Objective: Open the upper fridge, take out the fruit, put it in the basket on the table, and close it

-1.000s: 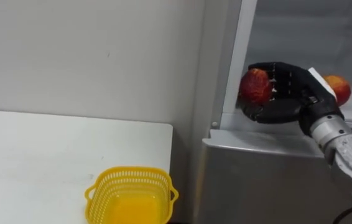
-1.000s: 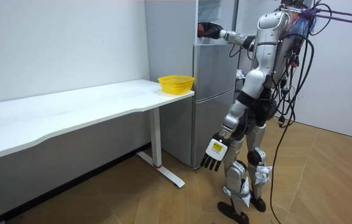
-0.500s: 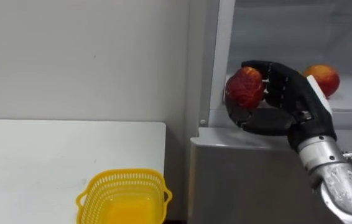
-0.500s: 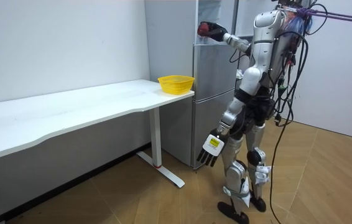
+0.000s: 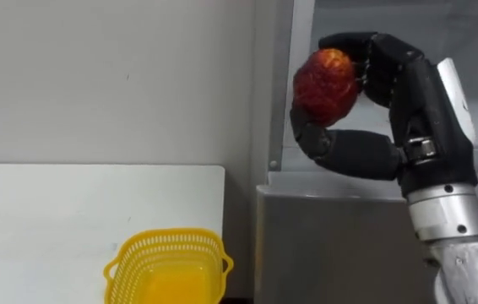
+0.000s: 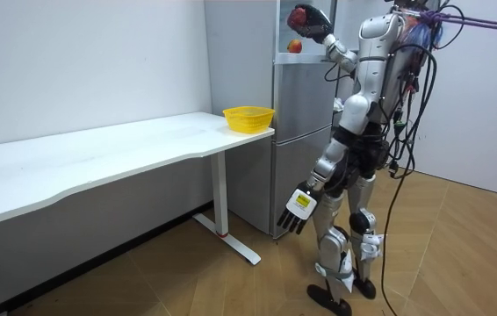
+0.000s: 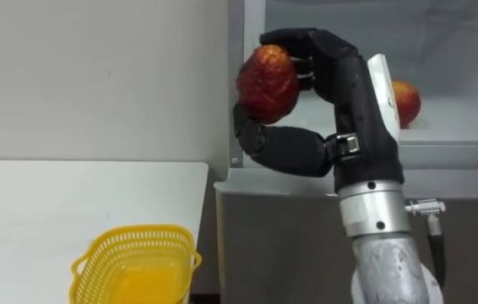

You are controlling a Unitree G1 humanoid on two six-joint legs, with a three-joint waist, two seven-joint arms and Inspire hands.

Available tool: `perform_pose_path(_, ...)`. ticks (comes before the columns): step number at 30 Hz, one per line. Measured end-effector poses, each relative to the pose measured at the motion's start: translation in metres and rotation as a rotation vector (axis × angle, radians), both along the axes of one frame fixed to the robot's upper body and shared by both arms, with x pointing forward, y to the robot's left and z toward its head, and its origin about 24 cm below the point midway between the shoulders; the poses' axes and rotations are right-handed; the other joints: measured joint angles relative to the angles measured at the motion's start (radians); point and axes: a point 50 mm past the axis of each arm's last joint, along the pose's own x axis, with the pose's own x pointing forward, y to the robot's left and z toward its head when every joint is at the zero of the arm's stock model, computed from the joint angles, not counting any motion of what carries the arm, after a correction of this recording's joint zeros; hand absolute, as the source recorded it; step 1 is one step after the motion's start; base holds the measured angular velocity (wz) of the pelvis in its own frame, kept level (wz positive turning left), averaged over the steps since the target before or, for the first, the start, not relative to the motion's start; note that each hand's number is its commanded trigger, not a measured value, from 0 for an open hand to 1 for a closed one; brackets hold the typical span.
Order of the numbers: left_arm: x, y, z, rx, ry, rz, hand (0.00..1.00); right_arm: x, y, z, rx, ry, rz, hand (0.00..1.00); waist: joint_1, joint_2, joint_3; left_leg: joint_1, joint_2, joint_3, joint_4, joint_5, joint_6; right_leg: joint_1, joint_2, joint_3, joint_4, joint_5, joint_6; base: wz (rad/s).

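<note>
From where I stand the robot is upright on the wooden floor, facing the silver fridge [image 6: 306, 132] that stands just past the end of the long white table [image 6: 99, 158], with its right arm raised to the open upper compartment. The right hand [image 5: 420, 93] is closed round a red fruit [image 5: 328, 76]: the fingers [image 5: 366, 46] curl over the top and far side of it and the thumb [image 5: 344, 152] hooks underneath, so the fruit sits pinched between them, clear of the shelf and held in the air at the front edge of the compartment, by its left frame. Its skin is mottled red with an orange patch towards the top. Behind the wrist, further inside on the shelf, a second fruit [image 7: 404, 100], red and yellow, lies on its own, well apart from the one in the hand. Down below and to the robot's left, a yellow basket [image 5: 167, 238] of open mesh stands on the table near the end closest to the fridge, close to the table's edge. The left hand [image 6: 297, 211] hangs low beside the thigh with straight, slack fingers pointing at the floor and nothing in it
</note>
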Motion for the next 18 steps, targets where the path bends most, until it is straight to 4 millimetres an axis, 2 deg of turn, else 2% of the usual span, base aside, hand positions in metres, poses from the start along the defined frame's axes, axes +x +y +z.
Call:
perform_pose_path(4, 0.002, 0.001, 0.0, 0.001, -0.006, -0.003, 0.0, -0.01, 0.008, 0.008, -0.061, -0.091, -0.001, 1.0, 0.023, -0.011, 0.0002, 0.006, 0.0, 0.001, -0.008, 0.0, 0.0, 0.0, -0.001, 0.001, 0.0, 0.0, 0.0, -0.03)
perform_pose_path(9, 0.002, 0.004, 0.001, -0.002, -0.018, -0.009, 0.0, -0.018, 0.016, 0.011, -0.135, -0.166, -0.011, 1.0, 0.041, -0.023, 0.009, 0.009, 0.0, 0.0, -0.01, 0.0, 0.0, 0.004, 0.0, -0.001, -0.001, 0.0, 0.0, 0.0)
perform_pose_path(16, 0.002, 0.01, 0.003, 0.002, -0.018, -0.02, 0.0, -0.024, 0.043, 0.0, -0.281, -0.199, 0.031, 1.0, 0.056, -0.038, 0.0115, 0.003, -0.001, -0.009, -0.01, 0.0, 0.0, 0.001, 0.0, -0.006, -0.001, 0.0, 0.0, 0.02)
perform_pose_path(18, 0.004, 0.011, 0.003, -0.001, -0.02, -0.032, 0.0, -0.026, 0.049, -0.003, -0.311, -0.203, 0.051, 1.0, 0.057, -0.043, 0.0124, -0.006, -0.001, -0.013, -0.008, 0.0, 0.0, -0.004, -0.002, -0.02, -0.002, 0.0, 0.0, 0.08)
